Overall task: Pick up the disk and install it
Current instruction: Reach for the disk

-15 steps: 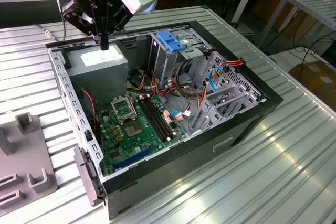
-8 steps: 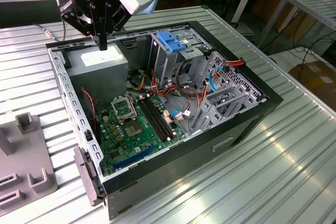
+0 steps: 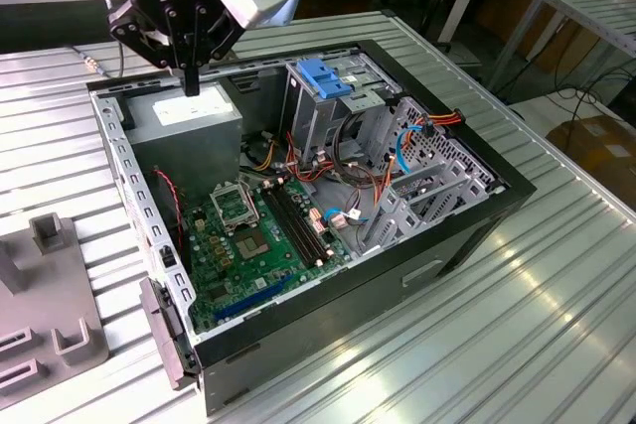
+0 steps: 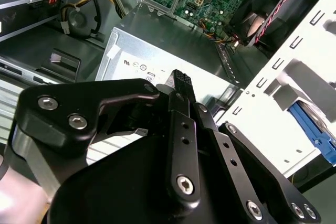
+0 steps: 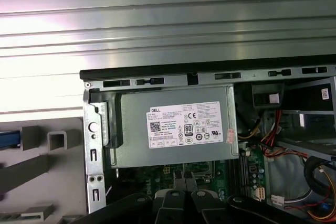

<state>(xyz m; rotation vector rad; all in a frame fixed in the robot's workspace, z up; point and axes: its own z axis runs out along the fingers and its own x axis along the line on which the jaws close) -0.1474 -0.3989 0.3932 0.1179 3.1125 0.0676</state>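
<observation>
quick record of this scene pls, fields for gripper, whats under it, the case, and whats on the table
gripper: shut, holding nothing, hovers above the power supply
power supply: grey box with a white label, in the case's far corner on the exterior view's left
computer case: black, side open, lying on the table
motherboard: green, inside the case
drive cage latch: blue
fixture: grey, beside the case
table: slatted metal

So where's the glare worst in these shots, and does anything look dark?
First wrist view: glare whitens the ribbed table beside the computer case. Exterior view: softer bright streaks on that table. Second wrist view: the black hand looks dark against the well-lit power supply.
</observation>
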